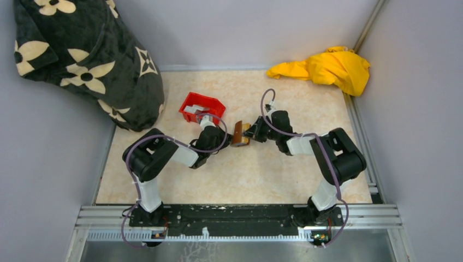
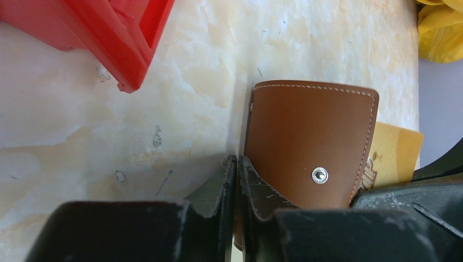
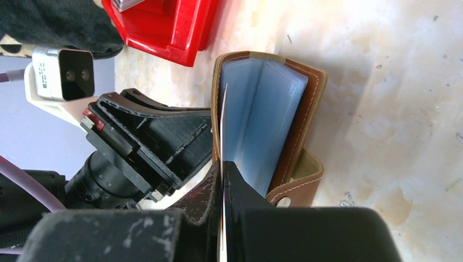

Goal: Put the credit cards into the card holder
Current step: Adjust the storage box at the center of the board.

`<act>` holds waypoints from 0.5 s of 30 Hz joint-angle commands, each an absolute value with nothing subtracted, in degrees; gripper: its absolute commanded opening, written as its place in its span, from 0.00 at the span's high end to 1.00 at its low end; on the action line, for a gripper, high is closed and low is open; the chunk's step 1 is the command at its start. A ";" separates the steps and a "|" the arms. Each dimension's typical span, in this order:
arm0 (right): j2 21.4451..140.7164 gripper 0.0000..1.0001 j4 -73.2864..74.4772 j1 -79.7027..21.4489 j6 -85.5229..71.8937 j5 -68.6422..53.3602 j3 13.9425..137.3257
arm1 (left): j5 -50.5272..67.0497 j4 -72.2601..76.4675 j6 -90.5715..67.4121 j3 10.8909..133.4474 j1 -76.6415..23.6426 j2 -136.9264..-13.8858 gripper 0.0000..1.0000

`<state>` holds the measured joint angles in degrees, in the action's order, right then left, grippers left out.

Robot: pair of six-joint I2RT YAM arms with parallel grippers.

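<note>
Grey walls (image 1: 245, 27) close in your marbled beige table (image 1: 245, 180) on three sides, and a metal rail (image 1: 240, 215) runs along the near edge with both arm bases on it. You have a black flowered blanket (image 1: 82, 54) slumped in the far left corner and a yellow cloth (image 1: 333, 68) bunched in the far right one, both well apart from the work.

Closer in, your red bin (image 1: 191, 100) sits just beyond the left wrist, near the wallet (image 1: 239, 134) but not touching it. Some pale pieces (image 1: 192, 112) lie inside it; you cannot tell what they are.

You'll find the wallet at mid-table between the two grippers, standing on edge and part open. Its snap stud faces the left wrist camera, and its pale blue inside faces the right one.

Your left gripper (image 2: 238, 180) has its jaws nearly together, pinching the wallet's brown cover at one edge. Its black body crowds right up against that side of the wallet.

Your right gripper (image 3: 223, 174) has its jaws pressed together on a thin card (image 3: 223, 125), seen edge-on. The card's free end reaches up along the inside of the cover on the left gripper's side, in the wallet's mouth. You cannot tell whether it is in a pocket.
</note>
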<state>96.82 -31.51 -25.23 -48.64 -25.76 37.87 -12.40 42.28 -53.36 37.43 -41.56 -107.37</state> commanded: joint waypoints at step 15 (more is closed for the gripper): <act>100.21 1.00 -28.58 -28.01 -43.91 -23.47 43.46 | -5.75 26.53 -53.43 34.54 -45.57 -113.90 0.85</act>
